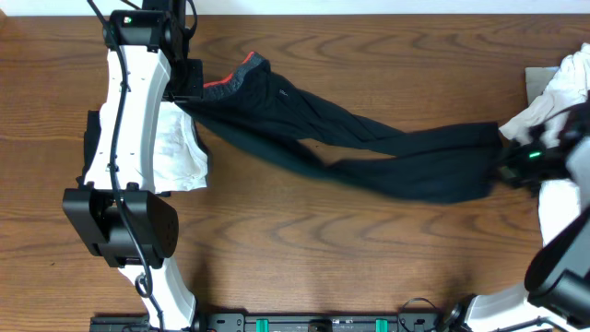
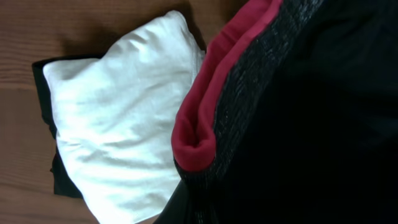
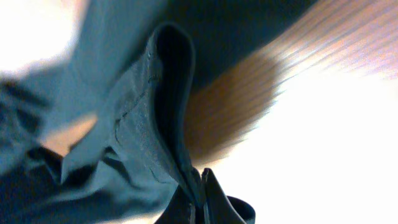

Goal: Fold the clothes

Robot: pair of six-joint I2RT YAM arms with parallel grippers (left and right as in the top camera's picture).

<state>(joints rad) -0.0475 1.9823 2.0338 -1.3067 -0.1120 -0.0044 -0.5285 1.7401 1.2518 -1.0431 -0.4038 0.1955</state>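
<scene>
While clamped, trousers [image 1: 369, 148] span from left tool [image 1: 189, 89] — to right tool [image 1: 510, 166].

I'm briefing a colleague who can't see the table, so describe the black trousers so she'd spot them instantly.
On the wooden table, look between the left arm and right arm: one long garment stretches across the middle. Those are the black trousers. Unlike the white garments near each arm, they are dark and long, with a grey-and-red waistband.
</scene>
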